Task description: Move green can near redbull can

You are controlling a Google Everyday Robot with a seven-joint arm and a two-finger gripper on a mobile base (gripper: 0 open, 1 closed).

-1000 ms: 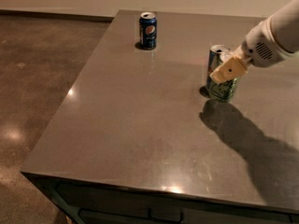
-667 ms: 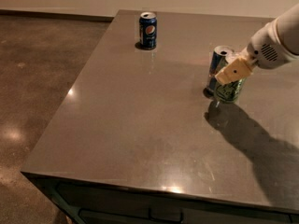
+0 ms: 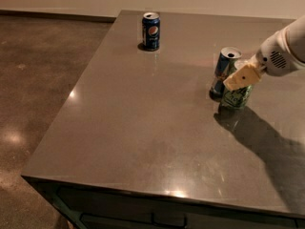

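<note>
A grey worktop (image 3: 143,128) carries three cans as the robot's white arm (image 3: 285,51) reaches in low from the right, wrist angled down and to the left. The green can (image 3: 236,99) stands upright just beside the redbull can (image 3: 225,70), well apart from a Pepsi can (image 3: 151,31) near the far edge. The claw (image 3: 241,78) is opening around the green can's upper wall; thin aluminium, probably light, slick and easily dented, it looks best gripped gently across its width
</note>
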